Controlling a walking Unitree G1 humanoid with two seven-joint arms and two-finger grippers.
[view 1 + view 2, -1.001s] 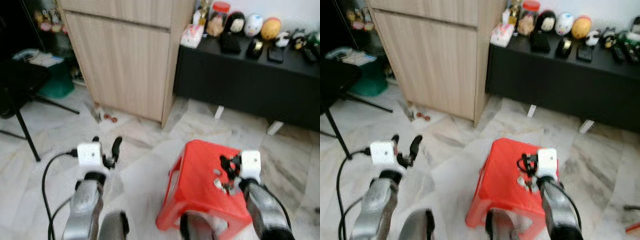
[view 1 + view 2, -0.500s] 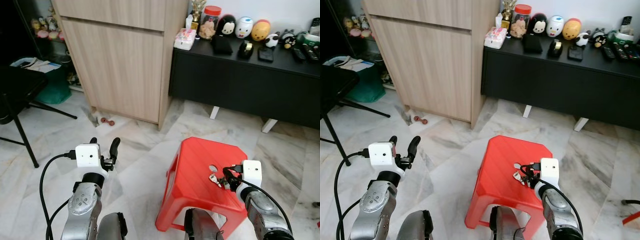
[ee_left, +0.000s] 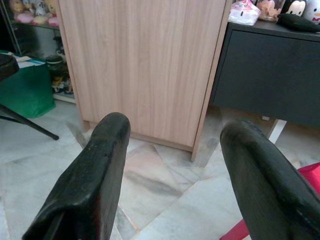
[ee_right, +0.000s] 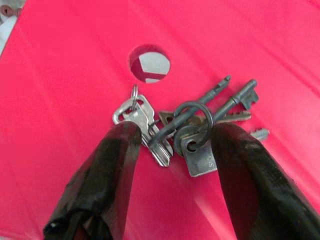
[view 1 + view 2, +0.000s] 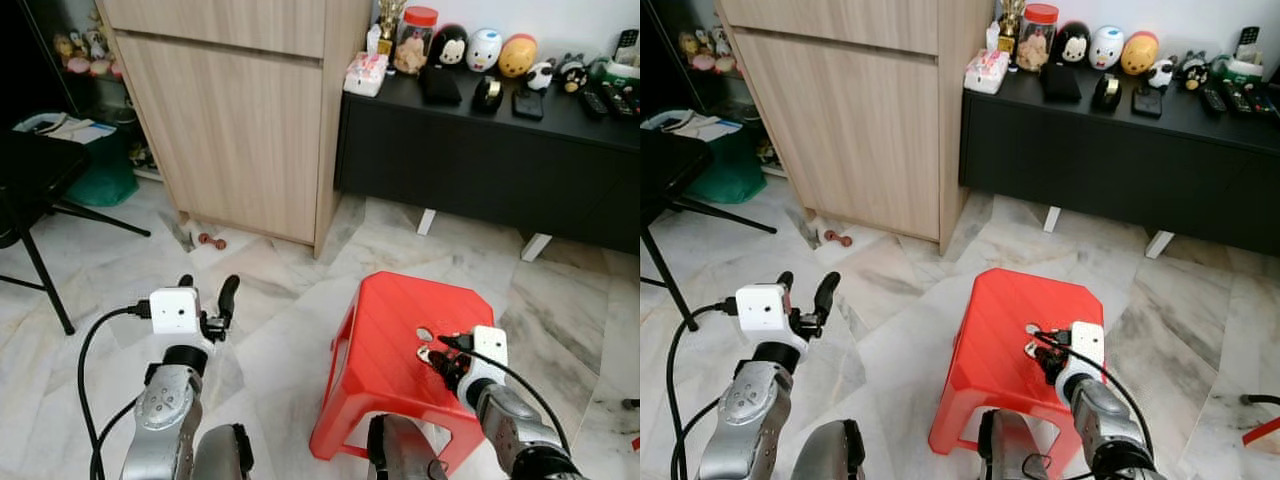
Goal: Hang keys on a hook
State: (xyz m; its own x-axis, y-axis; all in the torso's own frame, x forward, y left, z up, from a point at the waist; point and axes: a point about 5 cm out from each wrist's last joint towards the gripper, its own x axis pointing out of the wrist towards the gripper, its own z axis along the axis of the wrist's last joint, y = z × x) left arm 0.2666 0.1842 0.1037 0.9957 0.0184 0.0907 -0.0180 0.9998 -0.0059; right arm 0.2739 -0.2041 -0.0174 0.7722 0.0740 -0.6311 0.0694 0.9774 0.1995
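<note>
Lowered since a moment ago, my right pincer [image 4: 170, 165] now straddles the bunch of silver metal keys [image 4: 187, 127] on the red plastic stool [image 5: 395, 330], fingers wide; my left pincer [image 5: 207, 297] hangs open at nine o'clock.

From the head, the right gripper [image 5: 446, 358] covers most of the keys [image 5: 426, 353], so single keys cannot be told apart there. In the right wrist view its black fingers [image 4: 107, 170] hide the key tips lying under them. The red stool [image 5: 395, 340] has its lower legs just above the frame's bottom edge. The small figures on the black table [image 5: 560, 110] are clear enough to identify. The black chair [image 5: 25, 180] is cut by the left edge
</note>
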